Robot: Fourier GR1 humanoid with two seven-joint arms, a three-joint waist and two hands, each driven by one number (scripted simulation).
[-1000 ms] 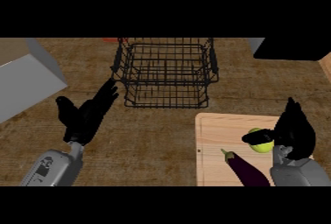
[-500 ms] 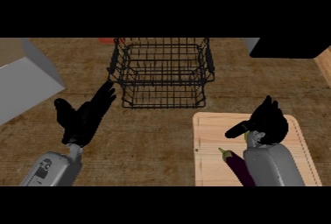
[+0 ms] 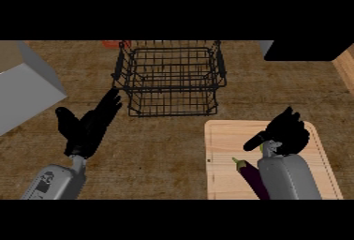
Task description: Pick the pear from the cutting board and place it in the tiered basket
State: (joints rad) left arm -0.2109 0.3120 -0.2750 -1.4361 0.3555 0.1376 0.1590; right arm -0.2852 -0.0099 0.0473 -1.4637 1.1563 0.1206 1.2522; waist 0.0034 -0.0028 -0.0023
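Right hand [image 3: 287, 133] curled over pale wooden cutting board [image 3: 224, 140], pear hidden, axis unclear; left hand [image 3: 86, 126] open, resting nr black wire tiered basket [image 3: 171, 77]. No legible writing.

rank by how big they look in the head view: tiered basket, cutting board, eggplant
1. Cutting board, though the right forearm covers part of it.
2. Tiered basket, close behind; it stands taller, but farther from the camera.
3. Eggplant, smallest, partly hidden.
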